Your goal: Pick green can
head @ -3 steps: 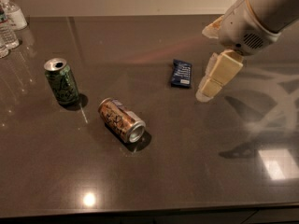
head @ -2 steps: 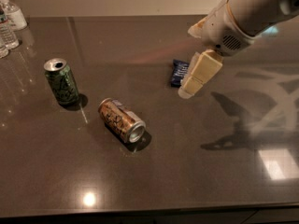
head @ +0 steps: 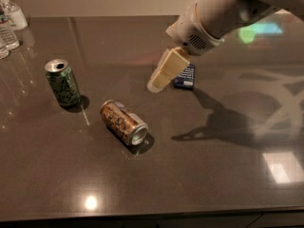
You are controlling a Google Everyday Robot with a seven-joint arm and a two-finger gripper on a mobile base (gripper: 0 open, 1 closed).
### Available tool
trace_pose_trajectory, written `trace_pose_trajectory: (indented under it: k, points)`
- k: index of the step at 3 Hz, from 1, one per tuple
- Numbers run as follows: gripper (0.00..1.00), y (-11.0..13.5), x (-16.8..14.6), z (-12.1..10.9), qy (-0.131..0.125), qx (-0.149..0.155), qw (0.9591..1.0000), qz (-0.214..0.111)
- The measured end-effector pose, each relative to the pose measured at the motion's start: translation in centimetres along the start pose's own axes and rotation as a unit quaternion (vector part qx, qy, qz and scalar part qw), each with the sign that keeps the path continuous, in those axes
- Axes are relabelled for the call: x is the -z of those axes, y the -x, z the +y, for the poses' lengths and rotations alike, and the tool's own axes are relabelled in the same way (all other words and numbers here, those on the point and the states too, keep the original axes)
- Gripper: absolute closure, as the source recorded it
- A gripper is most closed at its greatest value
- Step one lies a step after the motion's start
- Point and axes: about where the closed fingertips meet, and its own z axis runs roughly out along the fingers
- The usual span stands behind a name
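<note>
Claw (head: pixel 164 72) hangs above the middle of the tabletop (head: pixel 213 184), at the end of the white arm coming in from the upper right, tipped down and toward the left of the view. It carries nothing; it stands fully open

Green can (head: pixel 63 82) stands upright on the left part of the tabletop, long axis vertical, silver top up. It lies well apart from the claw, off to the left in the view and slightly nearer the front edge. Only one arm, so the reach has to run leftward across the tabletop

Brown can (head: pixel 123 122) lies on its side between the two, nearer the front edge, long axis on a diagonal, one silver end facing the front right. It is apart from the green can, not touching. Judgement: it sits a little below the straight line from claw to green can, so a low sweep could clip it

Blue packet (head: pixel 186 77) lies flat just behind the claw, partly hidden by it

Containers: green can's mouth looks open, contents not visible. Clear bottles (head: pixel 10 20) stand at the far left corner; fill level cannot be told
</note>
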Motion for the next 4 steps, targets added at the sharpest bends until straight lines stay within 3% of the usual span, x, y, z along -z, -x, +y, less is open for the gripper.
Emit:
trace_pose_trajectory:
  k: [1, 2, 3, 4]
  points:
    - [0.0, 3.0, -2.2, 0.6, 0.017, 0.001, 0.9991, -0.038]
    - [0.0, 5.7, -4.6, 1.9, 0.026, 0.022, 0.9971, -0.068]
    - [0.0, 7.9, -7.7, 3.3, 0.036, 0.041, 0.9943, -0.091]
    - [0.0, 9.3, -10.4, 3.8, 0.051, 0.043, 0.9921, -0.107]
